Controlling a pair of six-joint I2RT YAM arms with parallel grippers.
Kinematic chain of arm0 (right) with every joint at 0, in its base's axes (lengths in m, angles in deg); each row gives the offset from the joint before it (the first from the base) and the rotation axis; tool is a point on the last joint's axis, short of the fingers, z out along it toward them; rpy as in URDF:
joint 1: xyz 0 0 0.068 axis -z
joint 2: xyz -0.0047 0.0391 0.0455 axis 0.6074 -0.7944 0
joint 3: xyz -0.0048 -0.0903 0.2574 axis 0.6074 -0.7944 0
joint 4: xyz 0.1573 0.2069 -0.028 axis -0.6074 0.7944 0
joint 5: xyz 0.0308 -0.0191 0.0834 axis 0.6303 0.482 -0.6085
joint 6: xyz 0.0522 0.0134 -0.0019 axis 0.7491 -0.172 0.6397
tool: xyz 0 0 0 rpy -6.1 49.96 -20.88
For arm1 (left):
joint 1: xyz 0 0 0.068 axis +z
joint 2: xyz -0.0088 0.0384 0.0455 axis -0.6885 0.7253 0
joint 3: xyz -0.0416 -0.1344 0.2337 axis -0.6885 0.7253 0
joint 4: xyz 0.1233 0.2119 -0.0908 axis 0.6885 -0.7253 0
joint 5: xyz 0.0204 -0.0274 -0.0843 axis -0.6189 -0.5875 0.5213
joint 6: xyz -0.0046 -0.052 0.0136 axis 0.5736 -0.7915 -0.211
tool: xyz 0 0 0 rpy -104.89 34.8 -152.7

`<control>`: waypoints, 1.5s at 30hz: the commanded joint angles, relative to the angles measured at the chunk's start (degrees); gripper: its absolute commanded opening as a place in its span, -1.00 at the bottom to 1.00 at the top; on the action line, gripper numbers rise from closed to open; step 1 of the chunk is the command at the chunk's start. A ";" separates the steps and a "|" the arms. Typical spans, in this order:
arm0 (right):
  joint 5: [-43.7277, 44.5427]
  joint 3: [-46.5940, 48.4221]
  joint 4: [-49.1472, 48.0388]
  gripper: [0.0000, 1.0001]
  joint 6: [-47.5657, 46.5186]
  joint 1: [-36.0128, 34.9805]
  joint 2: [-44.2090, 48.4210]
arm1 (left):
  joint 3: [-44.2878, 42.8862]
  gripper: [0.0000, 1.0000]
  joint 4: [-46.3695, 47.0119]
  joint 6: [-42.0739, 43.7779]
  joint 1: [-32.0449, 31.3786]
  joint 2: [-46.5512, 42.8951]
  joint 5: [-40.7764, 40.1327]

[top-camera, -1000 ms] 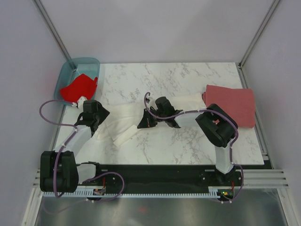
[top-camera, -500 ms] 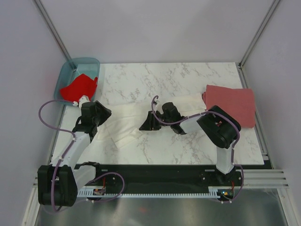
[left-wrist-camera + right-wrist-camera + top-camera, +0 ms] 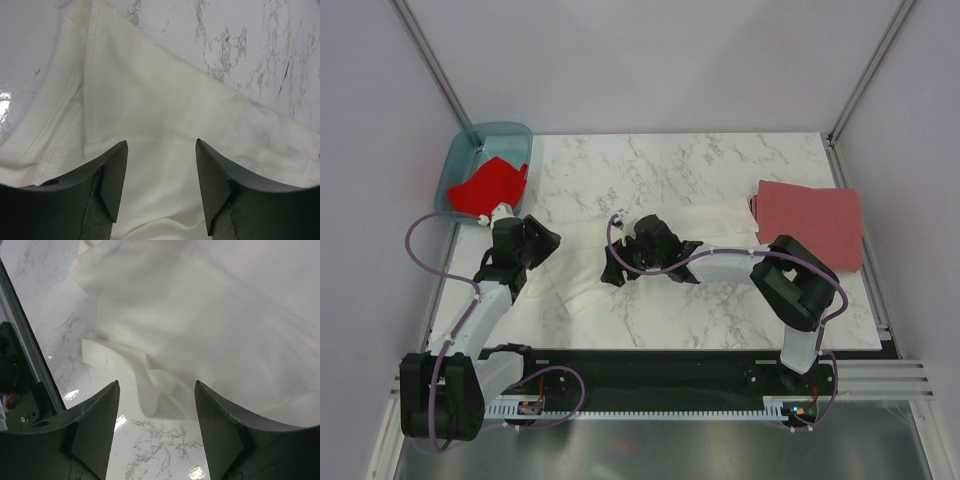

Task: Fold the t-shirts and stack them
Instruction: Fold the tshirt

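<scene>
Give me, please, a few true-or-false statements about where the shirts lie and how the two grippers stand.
1. The bright red shirt lies in the teal tub. True.
2. The brick-red shirt is crumpled at the table's centre. False: it lies folded flat at the right edge of the table.
3. The left gripper is shut on the white shirt. False: its jaws stand open above the cloth.
4. The right gripper is open over the white shirt. True.
5. The white shirt is neatly folded. False: it lies spread out and rumpled.
</scene>
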 commanded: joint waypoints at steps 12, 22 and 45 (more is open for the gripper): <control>20.40 11.18 17.25 0.60 -28.68 -11.45 1.40 | 1.67 0.43 -6.00 -0.29 -0.29 -4.76 -0.54; 8.89 18.99 22.78 0.45 -37.57 -11.45 -5.09 | 4.48 0.57 -6.99 -6.36 1.29 -11.45 -0.55; 8.52 27.35 29.37 0.16 -41.00 -14.35 -13.80 | 7.39 0.47 -1.00 -7.68 15.97 -4.14 17.74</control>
